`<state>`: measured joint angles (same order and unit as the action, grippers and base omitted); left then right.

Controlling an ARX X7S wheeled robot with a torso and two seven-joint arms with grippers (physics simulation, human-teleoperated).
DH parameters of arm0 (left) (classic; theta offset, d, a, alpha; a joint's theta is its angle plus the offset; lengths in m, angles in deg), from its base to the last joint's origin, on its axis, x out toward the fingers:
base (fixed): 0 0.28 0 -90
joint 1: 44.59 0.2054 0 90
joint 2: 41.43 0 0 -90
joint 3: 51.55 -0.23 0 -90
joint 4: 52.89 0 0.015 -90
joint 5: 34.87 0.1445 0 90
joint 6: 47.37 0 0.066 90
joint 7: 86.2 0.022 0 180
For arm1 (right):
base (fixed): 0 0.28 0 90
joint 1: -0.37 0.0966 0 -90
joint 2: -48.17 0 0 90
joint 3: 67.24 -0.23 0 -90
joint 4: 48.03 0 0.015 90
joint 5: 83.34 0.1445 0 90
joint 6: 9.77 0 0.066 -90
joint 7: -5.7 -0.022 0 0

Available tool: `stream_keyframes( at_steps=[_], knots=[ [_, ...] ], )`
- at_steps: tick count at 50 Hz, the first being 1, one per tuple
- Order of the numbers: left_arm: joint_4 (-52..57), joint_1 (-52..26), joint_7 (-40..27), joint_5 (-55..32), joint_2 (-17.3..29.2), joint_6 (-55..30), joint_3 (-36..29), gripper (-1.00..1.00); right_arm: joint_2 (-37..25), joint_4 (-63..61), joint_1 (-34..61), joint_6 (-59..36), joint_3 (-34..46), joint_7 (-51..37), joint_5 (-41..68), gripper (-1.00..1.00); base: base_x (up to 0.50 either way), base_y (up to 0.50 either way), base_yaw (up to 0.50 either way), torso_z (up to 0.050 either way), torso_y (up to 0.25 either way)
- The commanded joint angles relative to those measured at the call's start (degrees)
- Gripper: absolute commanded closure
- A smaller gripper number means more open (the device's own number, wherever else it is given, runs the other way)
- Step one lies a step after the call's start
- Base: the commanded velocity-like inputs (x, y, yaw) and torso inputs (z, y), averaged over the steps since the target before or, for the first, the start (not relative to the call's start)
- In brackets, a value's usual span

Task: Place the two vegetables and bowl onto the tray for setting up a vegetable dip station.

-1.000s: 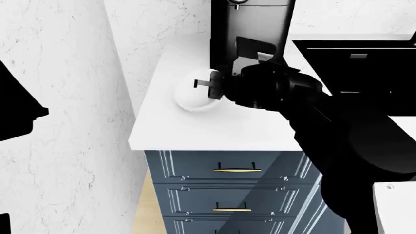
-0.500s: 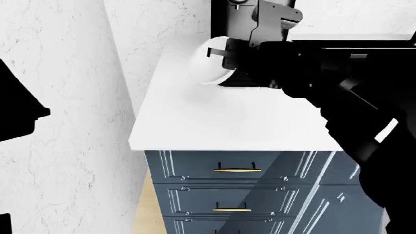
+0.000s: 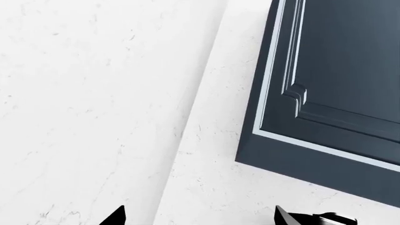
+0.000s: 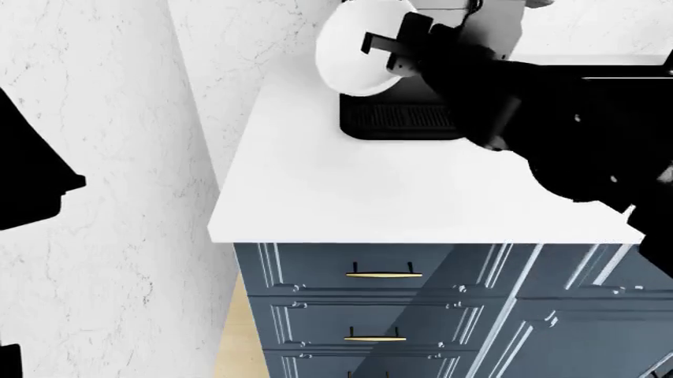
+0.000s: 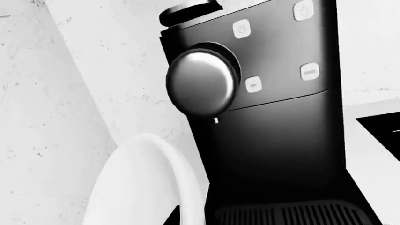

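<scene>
The white bowl [image 4: 352, 51] hangs tilted above the white countertop [image 4: 347, 189], in front of the black coffee machine [image 4: 405, 118]. My right gripper [image 4: 387, 47] is shut on its rim. In the right wrist view the bowl [image 5: 140, 187] fills the lower part of the picture, and a dark finger [image 5: 170, 216] shows against its rim. My left gripper [image 3: 200, 221] is open with nothing between its fingertips [image 3: 119, 217], facing a marble wall. The two vegetables and the tray are out of view.
The coffee machine [image 5: 262, 93] stands at the counter's back, close behind the bowl. A marble wall [image 4: 116, 118] borders the counter on the left. Blue drawers [image 4: 384, 307] lie below the counter's front edge. A dark blue cabinet panel [image 3: 337, 79] is near the left gripper.
My right gripper has lifted the bowl off the countertop and carried it up and back, in front of the coffee machine. The left arm has barely moved.
</scene>
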<state>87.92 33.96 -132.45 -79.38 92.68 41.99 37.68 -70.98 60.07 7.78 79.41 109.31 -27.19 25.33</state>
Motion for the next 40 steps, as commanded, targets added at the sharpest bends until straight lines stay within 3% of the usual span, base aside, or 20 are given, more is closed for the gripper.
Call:
stream_keyframes(
  at_steps=[1, 18, 24, 40],
  knots=[
    [0.0, -0.1, 0.0, 0.2, 0.0, -0.1, -0.4, -1.0, -7.8, -13.5, -0.6, 6.6, -1.8, -7.6, -6.9, 1.0, 0.0, 0.0, 0.0, 0.0, 0.0],
    [1.0, 0.1, -0.6, 0.1, 0.5, -0.1, -0.1, -1.0, -21.0, -38.9, -3.7, 13.7, -2.8, -19.3, -18.3, 1.0, 0.0, 0.0, 0.0, 0.0, 0.001],
    [0.8, 0.0, -0.7, 0.1, 0.5, -0.1, -0.2, -1.0, -25.9, -46.7, -13.1, 23.1, -2.1, -22.6, -26.6, 1.0, 0.0, 0.0, 0.0, 0.0, 0.0],
    [0.8, 0.0, -0.8, 0.2, 0.6, 0.0, -0.4, -1.0, -28.7, -50.8, -25.0, 33.7, -1.3, -27.6, -40.1, 1.0, 0.0, 0.0, 0.0, 0.0, 0.001]
  ],
)
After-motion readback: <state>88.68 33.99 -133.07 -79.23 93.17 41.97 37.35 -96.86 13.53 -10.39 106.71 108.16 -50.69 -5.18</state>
